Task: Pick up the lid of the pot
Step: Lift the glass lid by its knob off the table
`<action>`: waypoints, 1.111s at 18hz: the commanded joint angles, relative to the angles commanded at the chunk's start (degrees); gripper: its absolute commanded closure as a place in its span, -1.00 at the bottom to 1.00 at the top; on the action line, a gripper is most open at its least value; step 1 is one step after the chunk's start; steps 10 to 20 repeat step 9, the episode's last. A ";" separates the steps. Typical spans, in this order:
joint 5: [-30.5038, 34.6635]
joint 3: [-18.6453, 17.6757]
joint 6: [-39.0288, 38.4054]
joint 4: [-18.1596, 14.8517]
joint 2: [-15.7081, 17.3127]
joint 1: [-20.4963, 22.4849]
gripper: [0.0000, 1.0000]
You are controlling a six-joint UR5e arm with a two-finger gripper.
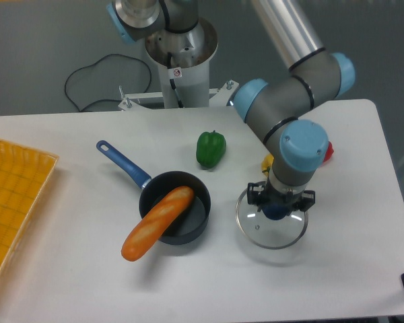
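Note:
The pot lid (271, 229) is a round glass disc with a metal rim and a dark blue knob, held in the air above the white table right of the pan. My gripper (277, 211) points straight down over the lid's centre, its fingers on either side of the knob. The fingertips hold the knob. The lid's rim is clear of the table.
A dark pan (176, 215) with a blue handle holds an orange baguette (157, 223). A green pepper (211, 149) sits behind it. Yellow (267, 162) and red (326, 153) items peek out behind the arm. A yellow tray (13, 202) lies at the left edge.

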 joint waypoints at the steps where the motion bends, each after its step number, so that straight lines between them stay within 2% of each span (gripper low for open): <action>1: -0.44 0.00 1.05 -0.35 0.70 0.35 0.20; 8: -1.58 0.09 2.47 -1.32 2.29 0.88 0.20; 20: -1.58 0.09 2.47 -1.32 2.29 0.88 0.20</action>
